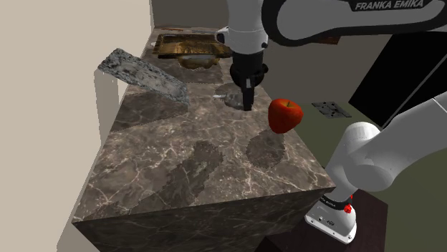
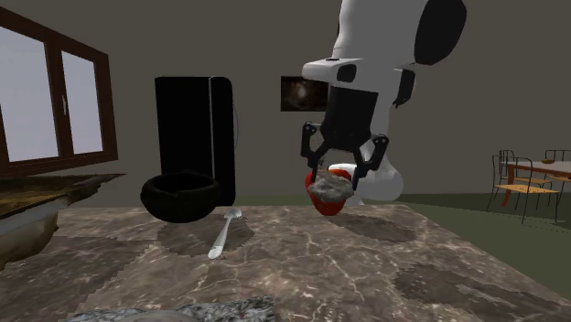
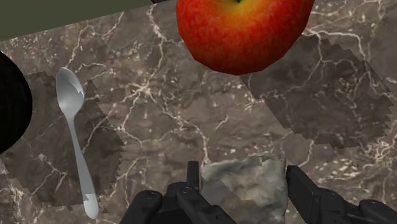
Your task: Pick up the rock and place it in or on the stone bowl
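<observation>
Wrist view, bottom centre: my black gripper clasps rough grey rock, for carrying to round black bowl.

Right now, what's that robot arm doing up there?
The robot's gripper is raised above the dark marble counter, clasping a grey rock. The rock is not in the black bowl yet. The bowl sits off to one side, past a spoon. A red apple rests just beyond the rock.
</observation>
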Robot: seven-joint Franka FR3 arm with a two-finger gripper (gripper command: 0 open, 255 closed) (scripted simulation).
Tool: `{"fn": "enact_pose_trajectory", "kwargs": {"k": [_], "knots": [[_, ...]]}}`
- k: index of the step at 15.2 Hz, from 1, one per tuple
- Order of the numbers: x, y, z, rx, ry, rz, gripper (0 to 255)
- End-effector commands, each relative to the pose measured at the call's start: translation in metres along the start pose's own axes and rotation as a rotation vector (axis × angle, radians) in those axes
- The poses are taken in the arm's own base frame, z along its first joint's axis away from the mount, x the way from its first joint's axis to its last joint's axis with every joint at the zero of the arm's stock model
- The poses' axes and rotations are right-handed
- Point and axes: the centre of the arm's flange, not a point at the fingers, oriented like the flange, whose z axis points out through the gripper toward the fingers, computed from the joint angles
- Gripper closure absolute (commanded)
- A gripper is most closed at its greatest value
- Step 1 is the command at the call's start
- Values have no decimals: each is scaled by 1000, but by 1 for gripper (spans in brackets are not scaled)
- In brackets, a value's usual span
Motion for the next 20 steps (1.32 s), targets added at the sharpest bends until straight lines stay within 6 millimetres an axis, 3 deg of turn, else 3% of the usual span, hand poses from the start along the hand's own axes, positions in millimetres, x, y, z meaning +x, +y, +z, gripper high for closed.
{"fn": "enact_pose_trajectory", "kwargs": {"k": [1, 15, 20], "knots": [[-2, 1, -10, 0, 0, 0, 255], [-15, 13, -77, 0, 0, 0, 255], [-28, 76, -64, 0, 0, 0, 255]]}}
